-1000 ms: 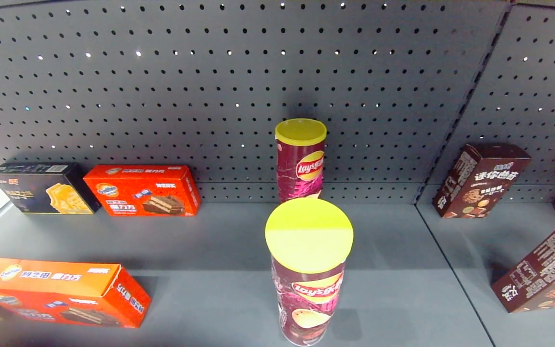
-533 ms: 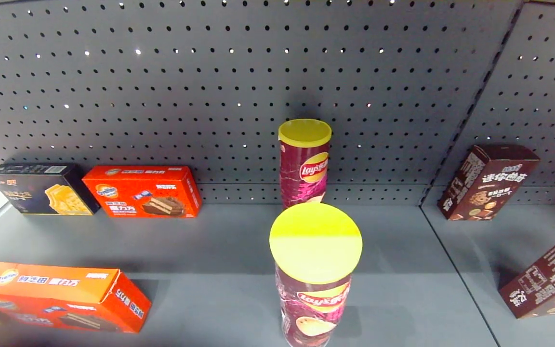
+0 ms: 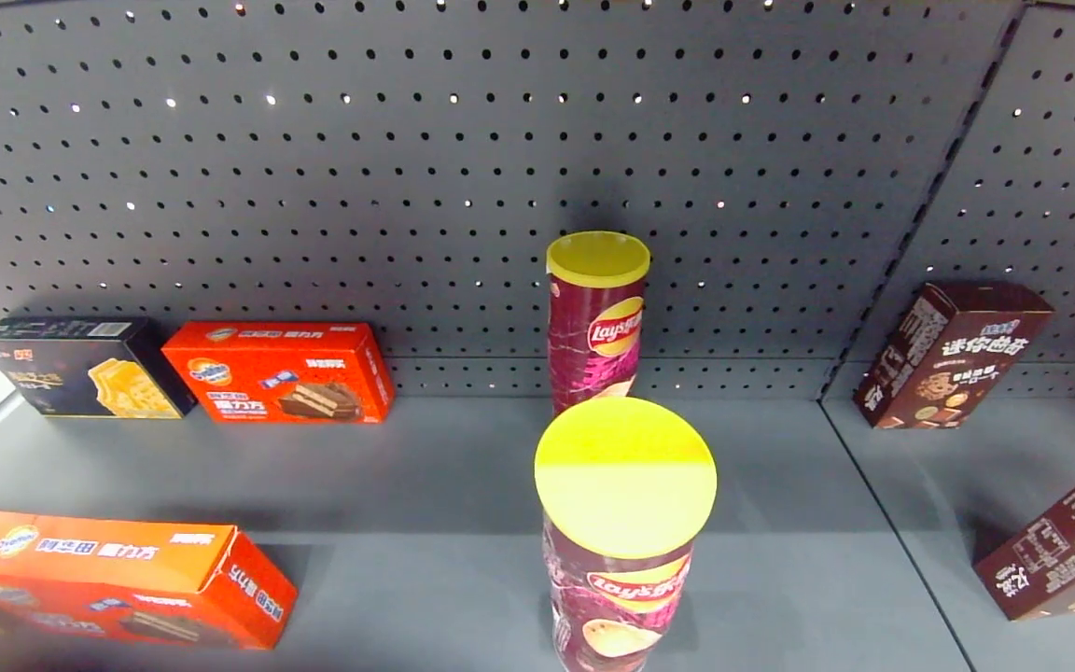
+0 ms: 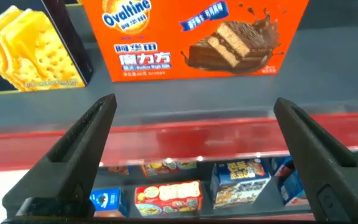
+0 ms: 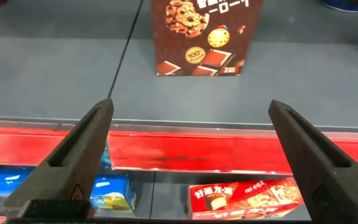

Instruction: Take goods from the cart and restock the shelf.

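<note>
The front can [image 3: 624,541] stands upright near the front edge of the shelf [image 3: 425,485], about mid-width. The back can [image 3: 598,317] stands in line behind it, against the pegboard [image 3: 407,187].

Both look like light, stiff card tubes with a glossy sleeve, probably slick under the pads. Being tall and narrow, they would tip at a nudge near the lid. The best hold is likely across the body at mid-height with moderate squeeze, since the chips inside break easily.

The left gripper [image 4: 191,165] and right gripper [image 5: 191,162] are each spread wide and hold nothing. Both hang just outside the red strip [image 4: 185,134] on the shelf's front edge.

The deck is flat painted metal, smooth enough for a can to slide. There is open floor on both sides of the cans. An orange box [image 3: 118,579] lies at the front left corner, and a brown box [image 3: 953,355] stands at the back beyond the seam on the right, both well apart from the cans.
</note>
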